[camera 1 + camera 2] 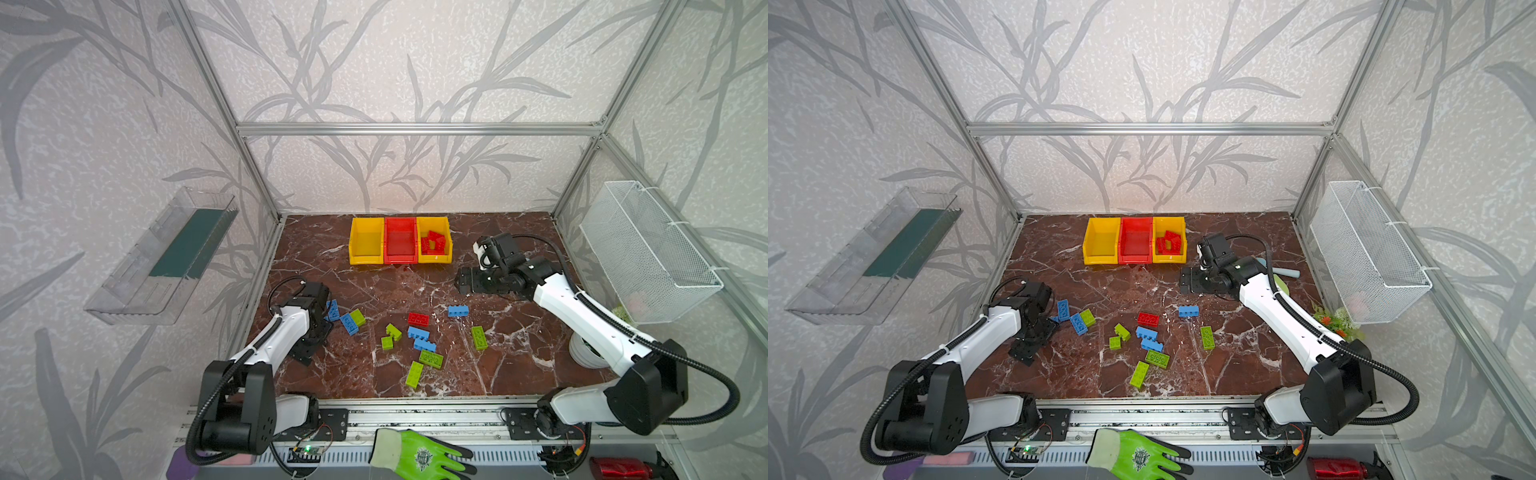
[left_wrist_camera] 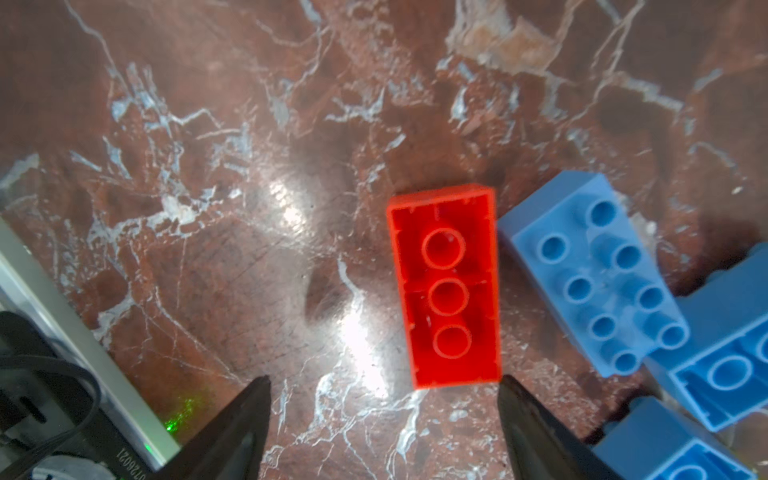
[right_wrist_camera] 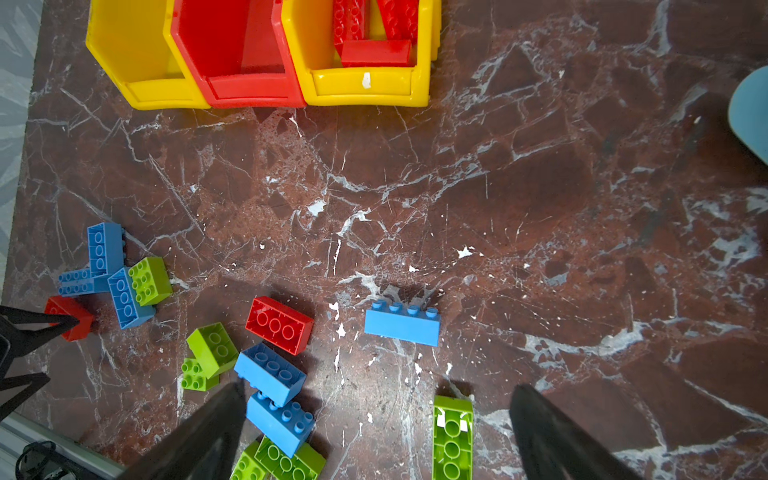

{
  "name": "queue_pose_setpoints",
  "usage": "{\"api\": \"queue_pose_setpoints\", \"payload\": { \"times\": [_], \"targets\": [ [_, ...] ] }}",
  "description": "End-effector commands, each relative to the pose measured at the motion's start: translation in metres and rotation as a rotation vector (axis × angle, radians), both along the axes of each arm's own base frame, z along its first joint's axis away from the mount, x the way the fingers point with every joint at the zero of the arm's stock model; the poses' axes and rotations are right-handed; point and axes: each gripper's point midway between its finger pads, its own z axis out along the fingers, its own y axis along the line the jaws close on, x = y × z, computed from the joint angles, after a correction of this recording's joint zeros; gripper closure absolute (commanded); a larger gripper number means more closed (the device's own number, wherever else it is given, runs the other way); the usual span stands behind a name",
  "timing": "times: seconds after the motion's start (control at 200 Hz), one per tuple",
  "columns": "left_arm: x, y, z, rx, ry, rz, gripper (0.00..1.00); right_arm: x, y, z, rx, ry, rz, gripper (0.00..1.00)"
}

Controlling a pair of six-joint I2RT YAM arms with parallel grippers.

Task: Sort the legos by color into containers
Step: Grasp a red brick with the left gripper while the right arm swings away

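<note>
The marble bench [image 1: 519,365] carries the row of containers [image 1: 400,259] at upper centre of both top views. The yellow container [image 1: 434,258] at the row's right end already holds red legos, so red belongs there. Loose legos [image 1: 419,333] lie scattered across the lower middle.

The right fingers [image 3: 540,424] are spread wide and empty, hovering between the containers and the scatter. The left fingers [image 2: 245,415] are also parted with nothing between them, low over the bench at left centre of the top views.

In the left wrist view the red lego [image 2: 446,286] lies studs-down just beyond the tips, right of centre and nearer the right-hand tip. A blue lego [image 2: 598,274] sits just beside its right long side.

To grasp well, I would shift sideways until the red lego is centred and advance so the tips straddle its long sides. One tip has to slip into the narrow gap without nudging the blue lego before closing squarely.
</note>
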Motion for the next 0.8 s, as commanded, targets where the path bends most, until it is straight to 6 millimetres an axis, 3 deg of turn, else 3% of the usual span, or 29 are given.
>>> {"api": "queue_pose_setpoints", "payload": {
  "times": [0.0, 0.415, 0.665, 0.795],
  "targets": [
    [0.005, 0.009, 0.006, 0.051, 0.025, -0.020, 0.14, -0.005, 0.000, 0.000, 0.012, 0.001, 0.016, 0.01],
    [0.004, 0.004, -0.015, 0.019, 0.064, -0.020, 0.16, 0.001, 0.001, 0.005, 0.008, 0.000, 0.006, 0.01],
    [0.009, 0.007, -0.022, 0.029, 0.073, -0.034, 0.22, 0.002, 0.002, 0.005, 0.014, 0.010, -0.006, 0.01],
    [0.013, 0.011, -0.025, 0.037, 0.083, -0.050, 0.30, 0.001, 0.000, 0.005, 0.008, 0.010, -0.011, 0.01]
  ]
}}
